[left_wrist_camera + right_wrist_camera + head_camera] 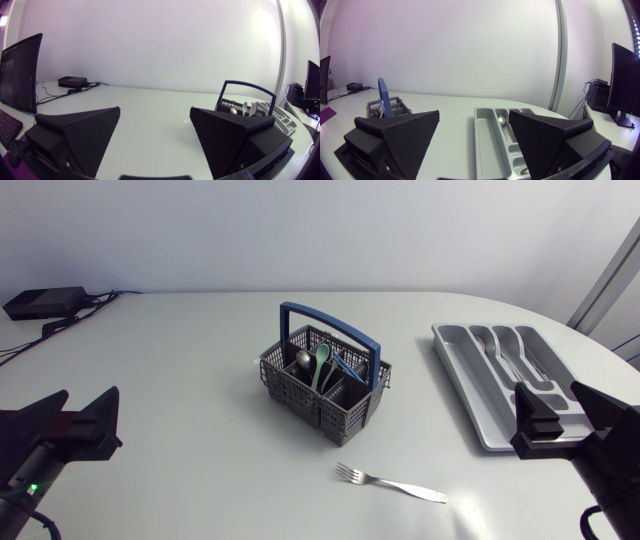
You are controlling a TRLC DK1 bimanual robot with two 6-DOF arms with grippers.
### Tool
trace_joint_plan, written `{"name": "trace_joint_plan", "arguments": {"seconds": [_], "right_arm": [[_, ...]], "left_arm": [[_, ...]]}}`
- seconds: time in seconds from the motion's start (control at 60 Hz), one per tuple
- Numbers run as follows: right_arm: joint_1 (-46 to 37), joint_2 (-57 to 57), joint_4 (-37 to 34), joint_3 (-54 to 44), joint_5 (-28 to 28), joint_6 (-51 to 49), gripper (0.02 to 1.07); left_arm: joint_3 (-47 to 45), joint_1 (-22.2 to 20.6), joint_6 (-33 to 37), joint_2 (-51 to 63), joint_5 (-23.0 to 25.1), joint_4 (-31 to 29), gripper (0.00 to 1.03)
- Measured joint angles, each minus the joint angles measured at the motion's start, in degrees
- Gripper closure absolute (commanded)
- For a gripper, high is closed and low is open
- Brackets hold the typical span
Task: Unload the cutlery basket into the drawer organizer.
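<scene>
A grey cutlery basket (322, 385) with a blue handle (330, 328) stands mid-table, holding a green spoon (320, 364), a metal spoon and other cutlery. A steel fork (390, 483) lies on the table in front of it. The grey drawer organizer (478, 401) sits at the right with some cutlery in its far slots. My left gripper (72, 415) hovers open at the left edge, my right gripper (562, 408) open over the organizer's near end. The basket (243, 106) shows ahead of my left gripper (155, 135). Between my right gripper's (474, 142) fingers lies the organizer (487, 137); the basket (386, 107) stands beside it.
Black boxes with cables (45, 303) lie at the table's far left corner. The table's curved edge runs just beyond the organizer at the right.
</scene>
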Motion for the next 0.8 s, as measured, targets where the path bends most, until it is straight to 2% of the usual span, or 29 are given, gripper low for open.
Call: {"name": "trace_joint_plan", "arguments": {"seconds": [0.15,0.367,0.567,0.8], "right_arm": [[1.81,6.86,1.11,3.93,0.28,0.00,0.07],[5.16,21.07,0.48,11.80,0.28,0.00,0.07],[8.15,29.22,-8.09,17.59,0.15,-0.02,0.07],[8.17,40.54,-16.28,25.31,-7.39,-0.04,0.07]], "left_arm": [[5.35,-1.64,-0.59,8.33,-0.26,-2.47,0.07],[18.49,-3.61,0.72,26.51,-0.61,-14.03,0.07],[20.39,-7.41,1.25,32.61,-0.61,-20.09,0.07],[23.26,-11.15,8.72,39.21,0.92,-23.12,0.07]]}}
